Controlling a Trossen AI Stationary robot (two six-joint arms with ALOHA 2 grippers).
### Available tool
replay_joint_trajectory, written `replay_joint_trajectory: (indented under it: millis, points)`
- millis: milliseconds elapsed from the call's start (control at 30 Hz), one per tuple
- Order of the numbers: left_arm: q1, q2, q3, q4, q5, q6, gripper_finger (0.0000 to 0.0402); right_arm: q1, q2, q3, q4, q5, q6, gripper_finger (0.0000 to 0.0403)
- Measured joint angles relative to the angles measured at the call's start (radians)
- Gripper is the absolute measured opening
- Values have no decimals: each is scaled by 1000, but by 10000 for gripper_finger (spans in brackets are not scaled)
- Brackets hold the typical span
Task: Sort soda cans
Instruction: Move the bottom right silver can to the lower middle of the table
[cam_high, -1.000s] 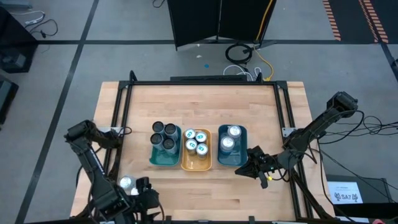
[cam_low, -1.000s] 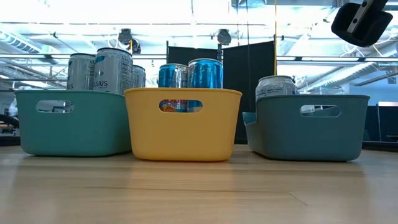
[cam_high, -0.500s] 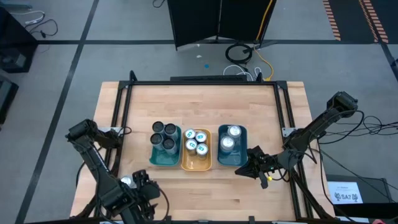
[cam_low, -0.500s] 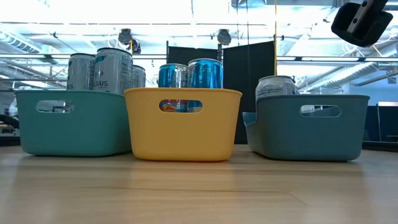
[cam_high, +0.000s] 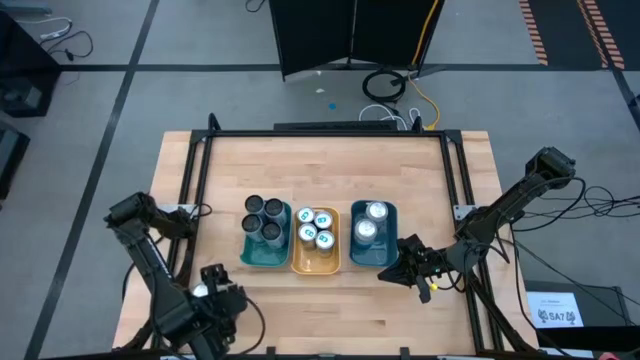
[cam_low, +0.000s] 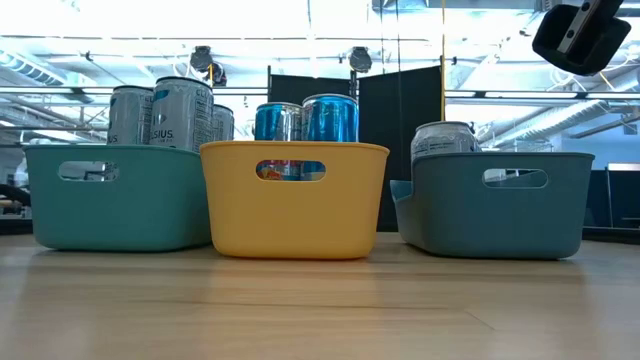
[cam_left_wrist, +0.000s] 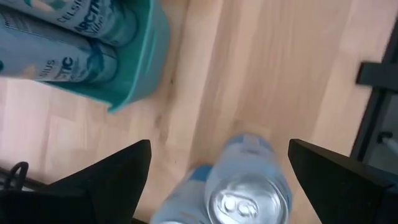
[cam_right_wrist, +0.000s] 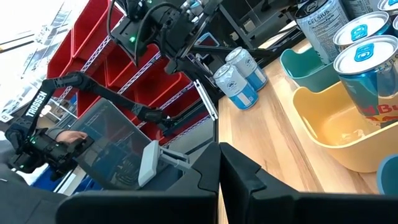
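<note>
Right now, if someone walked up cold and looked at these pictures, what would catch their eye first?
Probably the three trays lined up mid-table: a teal tray with dark-topped cans, an orange tray with blue-marked cans, and a blue tray with silver-topped cans. Next, the left end effector, open at the table's near left edge above two loose pale blue cans. The right end effector waits shut beside the blue tray.

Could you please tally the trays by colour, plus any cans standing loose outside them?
Teal tray: 1
Orange tray: 1
Blue tray: 1
Loose cans on the table: 2
Total: 5
</note>
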Motion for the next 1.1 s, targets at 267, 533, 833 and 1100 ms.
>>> replay_joint_trajectory:
  millis: [267,533,833,1100]
  points:
    - [-30,0,0,41,27,62,386,0,0,0,0,27,1,0]
    - [-34,-1,-116,122,151,115,386,0,0,0,0,83,3,0]
    - [-58,-67,-264,249,190,131,384,0,0,0,7,138,29,0]
    - [-51,-97,-333,338,207,155,320,0,0,0,3,164,26,0]
